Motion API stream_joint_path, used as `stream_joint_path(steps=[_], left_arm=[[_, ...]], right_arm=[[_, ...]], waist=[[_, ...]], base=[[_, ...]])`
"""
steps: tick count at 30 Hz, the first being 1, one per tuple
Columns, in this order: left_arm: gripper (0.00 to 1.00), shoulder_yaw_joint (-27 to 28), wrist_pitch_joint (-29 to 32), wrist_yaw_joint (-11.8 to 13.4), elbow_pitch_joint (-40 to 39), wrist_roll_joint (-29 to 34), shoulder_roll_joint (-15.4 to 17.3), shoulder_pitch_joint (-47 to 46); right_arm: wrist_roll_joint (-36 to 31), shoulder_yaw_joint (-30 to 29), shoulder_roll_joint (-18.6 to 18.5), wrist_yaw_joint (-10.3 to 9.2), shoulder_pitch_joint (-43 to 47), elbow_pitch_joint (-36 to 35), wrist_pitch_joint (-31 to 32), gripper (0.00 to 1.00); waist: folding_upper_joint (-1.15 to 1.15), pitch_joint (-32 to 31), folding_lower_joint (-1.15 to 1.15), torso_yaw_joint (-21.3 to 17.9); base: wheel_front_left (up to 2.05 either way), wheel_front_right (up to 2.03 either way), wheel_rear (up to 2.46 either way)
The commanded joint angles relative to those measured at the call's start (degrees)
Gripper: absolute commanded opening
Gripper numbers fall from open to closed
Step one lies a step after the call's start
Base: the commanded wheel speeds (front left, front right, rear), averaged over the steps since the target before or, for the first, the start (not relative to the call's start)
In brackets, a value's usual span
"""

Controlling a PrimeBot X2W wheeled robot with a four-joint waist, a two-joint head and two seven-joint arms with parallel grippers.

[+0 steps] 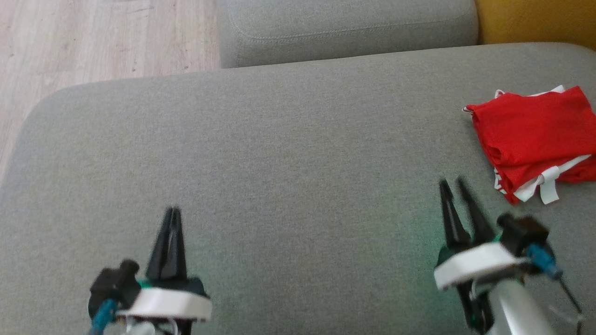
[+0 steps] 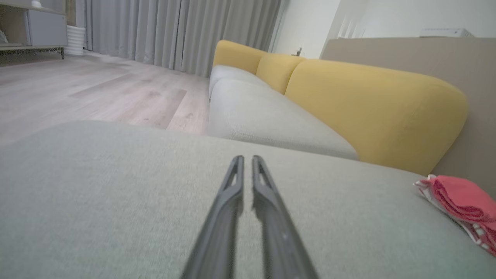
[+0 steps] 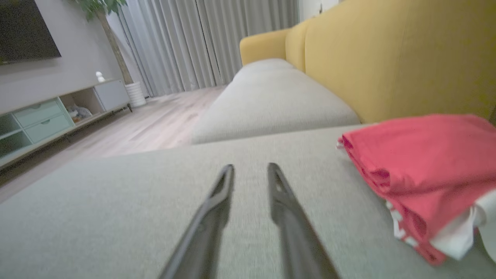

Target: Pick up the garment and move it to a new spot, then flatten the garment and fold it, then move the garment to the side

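Head view: the left gripper (image 1: 172, 209) sat low at lower left over the grey sofa seat (image 1: 298, 153), its fingers pointing up the view and almost together, holding nothing. The right gripper (image 1: 451, 182) sat at lower right, tilted a little leftward, its fingers parted by a clear gap and empty. The red garment (image 1: 535, 135), folded with white trim showing, lay on the seat at the right edge, just beyond and right of the right gripper, apart from it. Wood floor (image 1: 93, 37) showed upper left.

Left wrist view: the left gripper (image 2: 247, 158) lay low along the seat, with only a thin slit between the fingers. The garment (image 2: 461, 197) lay far right, below the yellow backrest (image 2: 372, 100); curtains (image 2: 174, 31) hung behind.

Right wrist view: the right gripper (image 3: 251, 167) stood partly open over bare seat, the garment (image 3: 422, 155) near on its right, untouched. A cabinet (image 3: 46, 116) stood at left
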Motion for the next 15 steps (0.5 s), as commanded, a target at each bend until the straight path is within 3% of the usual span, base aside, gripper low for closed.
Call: stream_joint_path(steps=[1, 15], left_arm=[[0.00, 0.1, 0.1, 0.0, 0.4, -0.4, 0.0, 0.1], [0.00, 1.7, 2.5, -0.3, 0.3, -8.6, 0.0, -0.3]], right_arm=[[0.4, 0.0, 0.0, 0.00, 0.3, 0.3, 0.1, 0.00], [10.0, -1.0, -0.3, -0.01, 0.5, -0.6, 2.1, 0.00]], waist=[[0.00, 0.0, 0.00, 0.0], [0.00, -0.2, 0.00, 0.3]], base=[[0.00, 0.00, 0.00], [0.00, 0.00, 0.00]])
